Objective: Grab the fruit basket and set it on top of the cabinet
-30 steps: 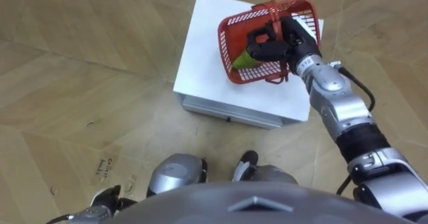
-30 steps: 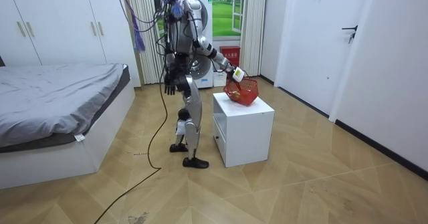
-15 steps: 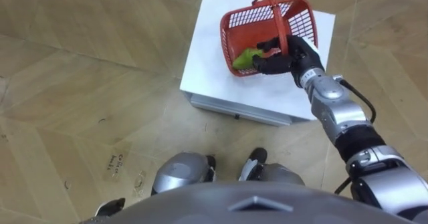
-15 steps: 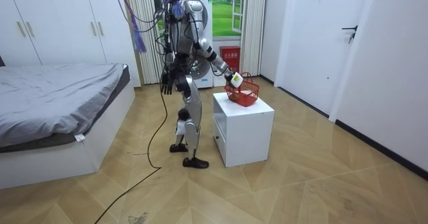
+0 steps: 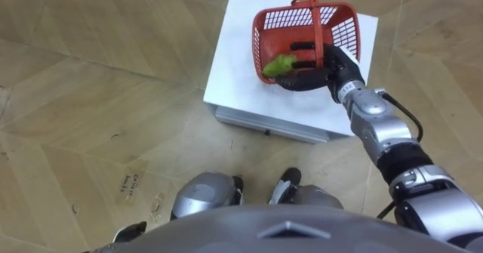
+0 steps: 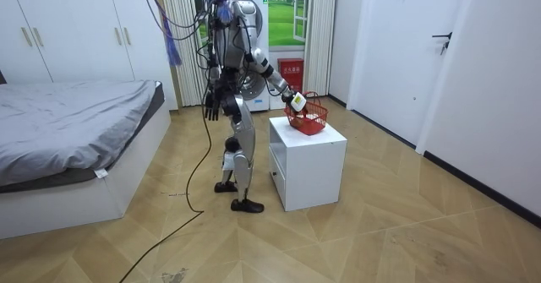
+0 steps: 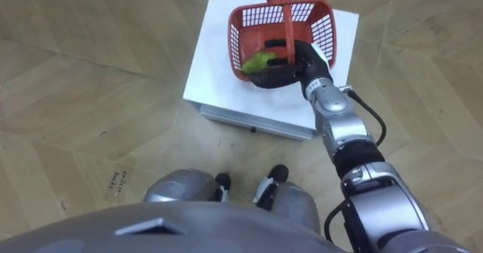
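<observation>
Basket (image 5: 343, 35) now levelled over cabinet (image 5: 234, 79) (green fruit (image 5: 278, 64) inside); right hand (image 5: 328, 64) grip unclear; left hand (image 6: 209, 110) hangs slack.

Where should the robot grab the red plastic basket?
Probably the thin handle arching over the red plastic mesh basket, from above: it stands clear of the rim, mid-basket, so it should hang level. The right hand is beside it.

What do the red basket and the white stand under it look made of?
Basket: likely moulded plastic, uniform red, with open lattice walls and a thin hoop handle. Stand: probably painted or laminated board, smooth matte white, flat faces, square edges.
</observation>
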Available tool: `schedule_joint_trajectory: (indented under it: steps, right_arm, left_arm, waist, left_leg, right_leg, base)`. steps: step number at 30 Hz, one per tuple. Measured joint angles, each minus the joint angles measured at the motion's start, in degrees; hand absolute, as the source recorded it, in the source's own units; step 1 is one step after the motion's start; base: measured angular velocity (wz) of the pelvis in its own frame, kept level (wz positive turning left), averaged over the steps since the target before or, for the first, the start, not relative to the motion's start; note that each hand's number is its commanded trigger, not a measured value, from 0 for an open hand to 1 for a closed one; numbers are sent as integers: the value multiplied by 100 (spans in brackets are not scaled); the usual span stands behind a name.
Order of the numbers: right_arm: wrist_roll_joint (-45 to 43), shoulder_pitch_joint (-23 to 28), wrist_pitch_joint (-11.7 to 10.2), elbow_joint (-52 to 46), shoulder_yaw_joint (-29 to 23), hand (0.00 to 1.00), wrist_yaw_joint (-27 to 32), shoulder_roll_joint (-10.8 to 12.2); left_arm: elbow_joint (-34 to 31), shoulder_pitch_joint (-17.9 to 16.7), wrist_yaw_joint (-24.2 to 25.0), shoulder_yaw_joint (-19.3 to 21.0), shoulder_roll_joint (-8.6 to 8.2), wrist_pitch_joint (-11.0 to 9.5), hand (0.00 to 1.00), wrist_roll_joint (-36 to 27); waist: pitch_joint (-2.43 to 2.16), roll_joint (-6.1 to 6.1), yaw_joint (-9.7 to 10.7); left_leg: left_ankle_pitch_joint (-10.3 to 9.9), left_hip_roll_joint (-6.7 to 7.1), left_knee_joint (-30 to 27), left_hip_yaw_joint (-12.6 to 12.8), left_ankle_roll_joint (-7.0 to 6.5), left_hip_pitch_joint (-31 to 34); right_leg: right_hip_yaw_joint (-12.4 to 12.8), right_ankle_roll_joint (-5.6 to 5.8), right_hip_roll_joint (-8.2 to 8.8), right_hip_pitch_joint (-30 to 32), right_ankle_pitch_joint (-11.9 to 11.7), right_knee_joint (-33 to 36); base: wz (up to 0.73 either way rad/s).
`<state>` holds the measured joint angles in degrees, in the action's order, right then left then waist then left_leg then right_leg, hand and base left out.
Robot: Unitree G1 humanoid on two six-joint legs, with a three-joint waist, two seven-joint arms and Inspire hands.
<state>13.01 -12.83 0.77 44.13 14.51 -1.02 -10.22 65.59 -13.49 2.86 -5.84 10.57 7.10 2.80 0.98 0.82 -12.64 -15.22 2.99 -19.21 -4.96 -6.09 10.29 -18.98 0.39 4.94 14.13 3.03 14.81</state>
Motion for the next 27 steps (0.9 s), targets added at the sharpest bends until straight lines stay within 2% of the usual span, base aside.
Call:
schedule_joint_trajectory:
  steps: [8, 13, 19, 23, 27]
  right_arm:
    - [-127, 0, -1, 23, -4, 0, -2, 44]
    - [-197, 57, -1, -52, -2, 0, 37, 63]
    - [-166, 203, -3, -583, -1, 0, 178, 58]
    - [-194, 488, -57, -1132, -17, 0, 232, 20]
    - [-203, 628, -72, -1425, -67, 0, 237, -56]
  left_arm:
    - [-34, -5, 2, -3, -20, 3, 0, 3]
    - [-59, -16, 17, -1, -27, 5, 0, 3]
    - [-133, -48, 11, 1, -17, 6, 0, -101]
    - [-150, -77, 11, 19, -16, 3, 0, -72]
    - [-170, -81, 6, 196, -33, -8, 0, -75]
  waist:
    - [-8, -96, 119]
    - [-24, -168, 144]
    - [-19, -236, 207]
    - [-35, -294, 336]
    - [-38, -289, 467]
  left_leg:
    - [0, -2, 4, 40, 0, -9]
    - [1, -19, 92, 118, 0, -107]
    - [3, -78, 285, 292, 2, -400]
    - [3, -92, 392, 310, 2, -548]
    - [4, -126, 394, 431, 3, -634]
  right_leg:
    - [10, 0, -14, -10, 0, 0]
    - [127, 0, -49, -31, 0, -19]
    - [184, 0, -115, -187, 0, -56]
    - [186, 0, -156, -368, 0, -236]
    - [232, 0, -185, -415, 0, -248]
  base:
    - [0]
    - [-12]
    - [-13]
    - [-1]
    - [-5]
